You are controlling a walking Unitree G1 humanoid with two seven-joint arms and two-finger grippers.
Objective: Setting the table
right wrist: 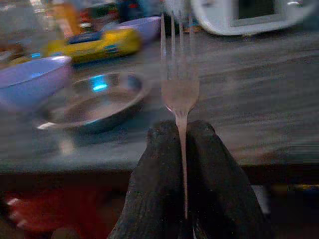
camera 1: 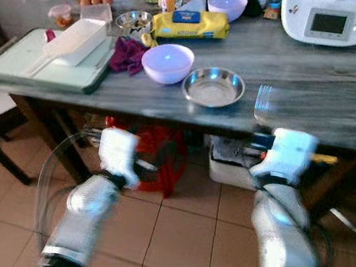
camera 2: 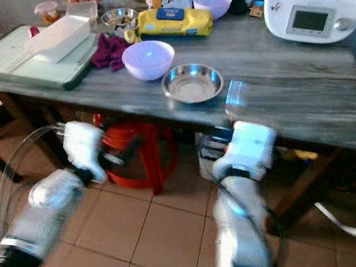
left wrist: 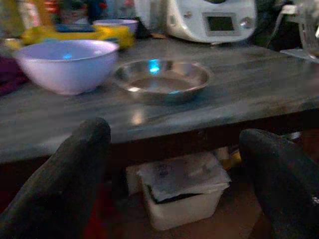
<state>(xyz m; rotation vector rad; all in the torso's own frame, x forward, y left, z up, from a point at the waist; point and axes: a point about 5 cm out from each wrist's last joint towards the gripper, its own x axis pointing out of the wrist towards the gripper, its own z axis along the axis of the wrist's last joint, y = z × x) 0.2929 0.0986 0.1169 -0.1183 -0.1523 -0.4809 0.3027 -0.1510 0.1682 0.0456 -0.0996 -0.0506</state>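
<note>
Your right gripper (right wrist: 182, 149) pinches a fork (right wrist: 179, 84) level at the table (camera 1: 319, 95) edge, at three o'clock from the steel bowl (camera 1: 213, 87). Your left gripper (left wrist: 174, 164) hangs below the edge, fingers spread wide, at seven o'clock from the lilac bowl (camera 1: 167, 62).

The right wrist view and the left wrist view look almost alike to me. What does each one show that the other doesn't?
Right wrist view alone: a fork pinched by its handle in the shut right pincer, tines pointing away over the table.

Left wrist view alone: the open left pincer holding nothing, below the table's edge, and a white tub on the floor underneath.

Both: the grey table, the steel dish, the lilac bowl beside it, the yellow packet and the white appliance at the back.
</note>
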